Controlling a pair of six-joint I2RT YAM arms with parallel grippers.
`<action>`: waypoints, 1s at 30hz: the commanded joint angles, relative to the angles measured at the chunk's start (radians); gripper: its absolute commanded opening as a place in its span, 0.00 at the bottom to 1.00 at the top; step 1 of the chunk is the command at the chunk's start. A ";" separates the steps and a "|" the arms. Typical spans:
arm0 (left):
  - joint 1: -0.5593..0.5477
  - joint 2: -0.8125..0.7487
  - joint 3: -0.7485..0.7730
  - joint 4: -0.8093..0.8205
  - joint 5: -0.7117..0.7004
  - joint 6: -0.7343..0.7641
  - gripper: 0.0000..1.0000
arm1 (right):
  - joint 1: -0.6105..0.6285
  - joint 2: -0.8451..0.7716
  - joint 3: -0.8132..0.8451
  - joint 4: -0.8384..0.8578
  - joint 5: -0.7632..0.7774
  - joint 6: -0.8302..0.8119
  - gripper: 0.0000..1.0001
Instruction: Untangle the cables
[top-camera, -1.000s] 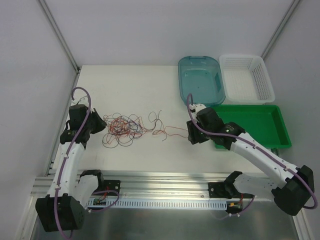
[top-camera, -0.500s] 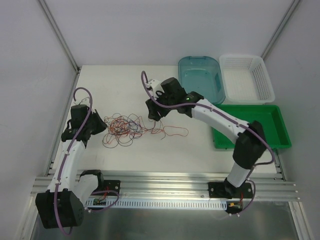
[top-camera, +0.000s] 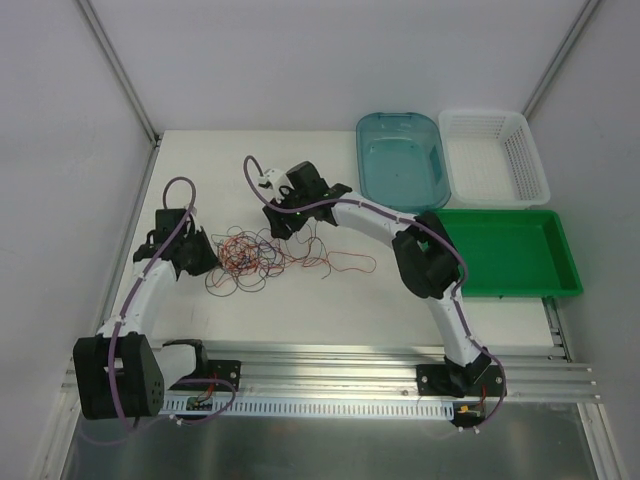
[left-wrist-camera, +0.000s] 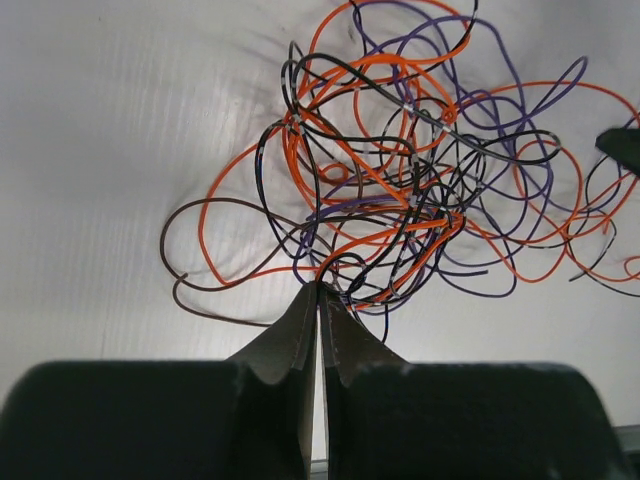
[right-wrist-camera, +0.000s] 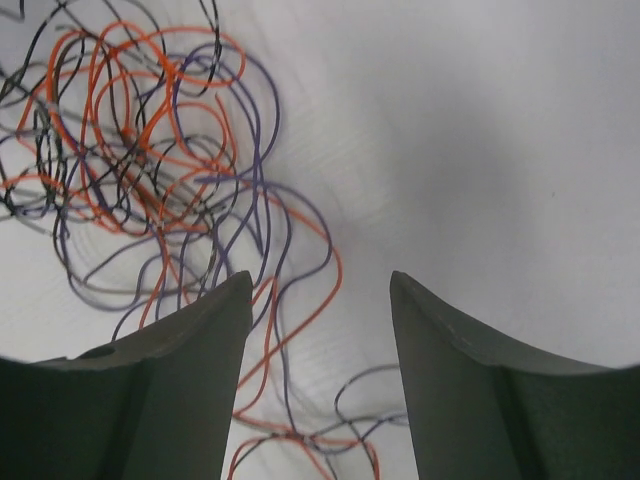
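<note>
My left jaws are closed tight at the near-left edge of the cables (top-camera: 245, 255). In the left wrist view a brown strand (left-wrist-camera: 165, 250) and some black ones lie on the table beyond the tips, so I judge I have no pinch on the bunch. My right jaws stand open above its far right side, holding nothing. Beneath them an orange strand (right-wrist-camera: 337, 270) and purple loops lie loose on the table (top-camera: 200, 160).

The main risk, as I see it, is a blind grab. The loops under my right jaws cross each other closely, so closing there could take several wires at once. Pulling those away from the bunch would cinch the knot in the middle rather than free anything.

The wires are hair-thin and springy. My left tips hold none of them, so under tension the whole bunch could drag across the table after my right jaws. Coming down too low could also jam my right fingertips against the table.
</note>
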 joint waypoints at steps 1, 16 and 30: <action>-0.019 0.031 0.038 -0.028 0.025 0.003 0.00 | 0.003 0.057 0.088 0.110 -0.023 0.003 0.61; -0.110 0.102 0.063 -0.039 0.006 0.020 0.00 | -0.005 0.159 0.231 0.009 -0.110 0.041 0.31; -0.131 0.072 0.059 -0.039 -0.002 0.023 0.00 | -0.036 -0.085 -0.154 0.257 -0.097 0.161 0.01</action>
